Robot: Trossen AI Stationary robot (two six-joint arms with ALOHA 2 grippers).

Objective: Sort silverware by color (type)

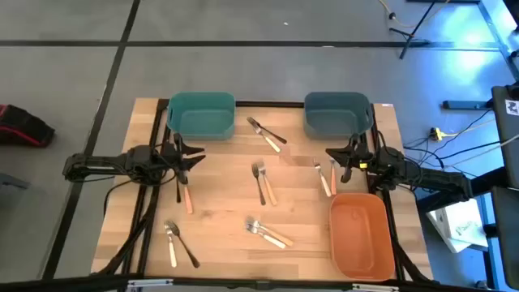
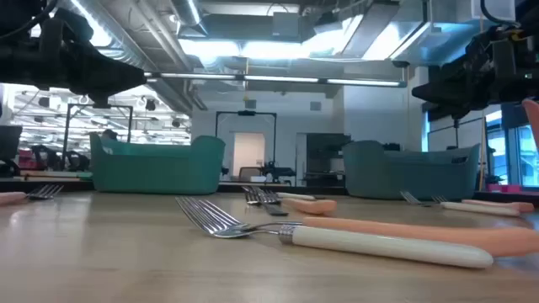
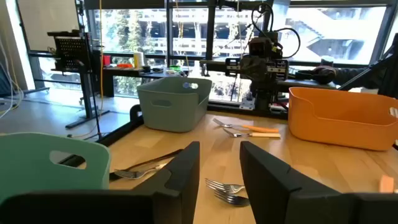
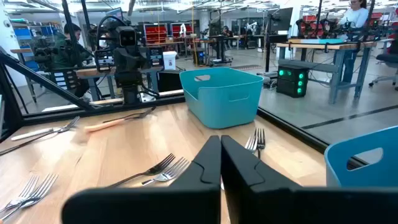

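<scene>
The silverware (image 1: 261, 182) is seen scattered over the counter (image 1: 219, 235), none of it visibly inside a bin, so the sorting is judged barely begun, if at all. With the orange bin (image 1: 362, 235) taken as landmark: a pair of forks (image 1: 328, 176) lies just beyond its far left corner, a cream and orange pair (image 1: 265, 232) lies to its left, two forks are found at the counter's middle, a dark and tan pair (image 1: 267, 133) lies farther off between the two teal bins, and another pair (image 1: 179, 244) lies well apart at the opposite near corner. An orange-handled piece (image 1: 186, 195) rests under the left arm.

The left tool (image 1: 191, 156) is held above the counter, far across from the orange bin, its fingers partly apart with nothing between them. The right tool (image 1: 339, 158) is held just beyond the orange bin's far edge, fingers pressed together on nothing.

The left teal bin (image 1: 200, 113) and right teal bin (image 1: 336, 112) stand at the far edge. Nothing is seen blocking the pieces, though several lie crossed or touching in pairs, which is judged likely to hinder single picks.
</scene>
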